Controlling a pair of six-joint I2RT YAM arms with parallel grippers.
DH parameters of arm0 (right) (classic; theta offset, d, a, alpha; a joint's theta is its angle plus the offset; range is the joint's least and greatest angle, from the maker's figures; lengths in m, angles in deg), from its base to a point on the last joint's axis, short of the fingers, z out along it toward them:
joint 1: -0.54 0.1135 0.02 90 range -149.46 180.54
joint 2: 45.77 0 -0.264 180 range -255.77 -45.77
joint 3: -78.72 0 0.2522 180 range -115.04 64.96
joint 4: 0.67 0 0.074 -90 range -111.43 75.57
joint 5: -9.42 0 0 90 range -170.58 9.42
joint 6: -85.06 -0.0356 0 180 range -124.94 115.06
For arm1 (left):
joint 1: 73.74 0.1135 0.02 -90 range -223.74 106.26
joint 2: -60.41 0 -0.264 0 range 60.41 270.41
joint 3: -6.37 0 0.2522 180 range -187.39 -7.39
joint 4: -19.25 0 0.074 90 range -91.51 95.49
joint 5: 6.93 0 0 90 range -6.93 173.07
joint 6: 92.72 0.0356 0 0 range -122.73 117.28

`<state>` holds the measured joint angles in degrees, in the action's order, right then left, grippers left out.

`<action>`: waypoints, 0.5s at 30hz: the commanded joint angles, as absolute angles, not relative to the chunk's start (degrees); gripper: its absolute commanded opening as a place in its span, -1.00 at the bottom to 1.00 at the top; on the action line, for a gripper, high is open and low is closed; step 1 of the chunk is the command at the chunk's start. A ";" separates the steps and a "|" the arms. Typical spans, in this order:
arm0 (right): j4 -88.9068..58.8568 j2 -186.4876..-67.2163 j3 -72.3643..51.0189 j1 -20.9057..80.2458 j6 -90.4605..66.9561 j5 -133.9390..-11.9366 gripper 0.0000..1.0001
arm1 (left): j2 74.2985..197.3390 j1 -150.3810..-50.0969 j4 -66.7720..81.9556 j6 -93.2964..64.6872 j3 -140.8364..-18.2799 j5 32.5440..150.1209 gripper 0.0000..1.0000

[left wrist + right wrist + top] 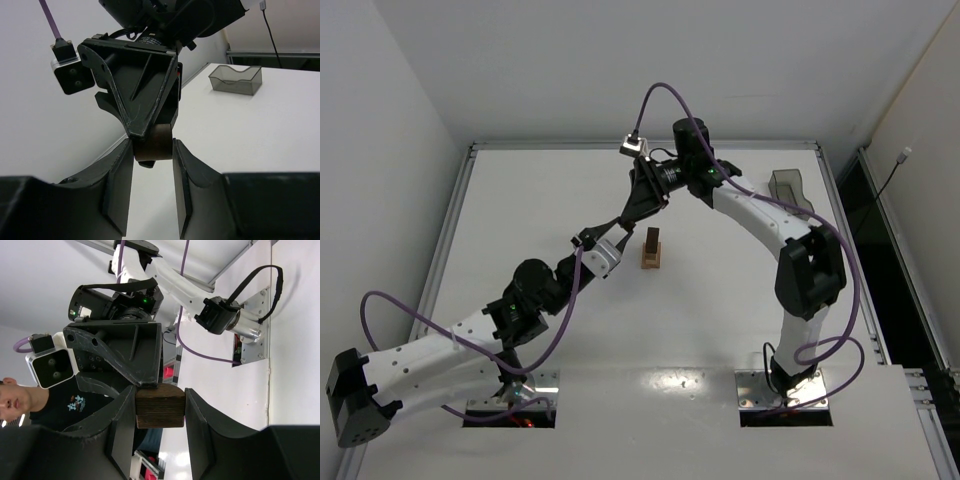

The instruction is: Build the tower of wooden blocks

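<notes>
A dark brown wood block (160, 410) is held in the air between both grippers, above and behind the tower. My right gripper (160, 402) is shut on its sides. My left gripper (153, 150) clamps the same block (154, 144) crosswise at its fingertips. In the top view the two grippers meet tip to tip, left gripper (626, 228) and right gripper (648, 192), and they hide the block. The tower (651, 250) stands on the table just below them: a tan block base with a dark brown block upright on it.
A translucent grey plastic bin (788, 186) stands at the back right and also shows in the left wrist view (235, 79). The white table (720, 310) has a metal rail round its edges. Purple cables loop from both arms.
</notes>
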<state>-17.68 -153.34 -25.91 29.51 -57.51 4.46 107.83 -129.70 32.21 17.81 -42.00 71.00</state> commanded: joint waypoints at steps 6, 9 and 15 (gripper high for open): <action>-16.10 -150.01 -26.01 29.72 -57.32 10.56 -1.00 | 107.87 -130.60 35.11 17.84 -42.72 70.85 -1.00; -16.10 -150.01 -26.01 29.72 -57.85 10.56 -0.88 | 107.87 -130.60 35.11 17.31 -42.72 70.85 -1.00; -12.50 -150.01 -26.01 28.67 -60.65 8.02 0.34 | 107.87 -130.60 32.21 14.78 -43.86 71.38 -1.00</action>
<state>-16.91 -153.19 -25.80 29.41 -59.07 4.43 107.87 -129.70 31.47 17.04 -42.02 71.04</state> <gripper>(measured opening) 0.622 0.293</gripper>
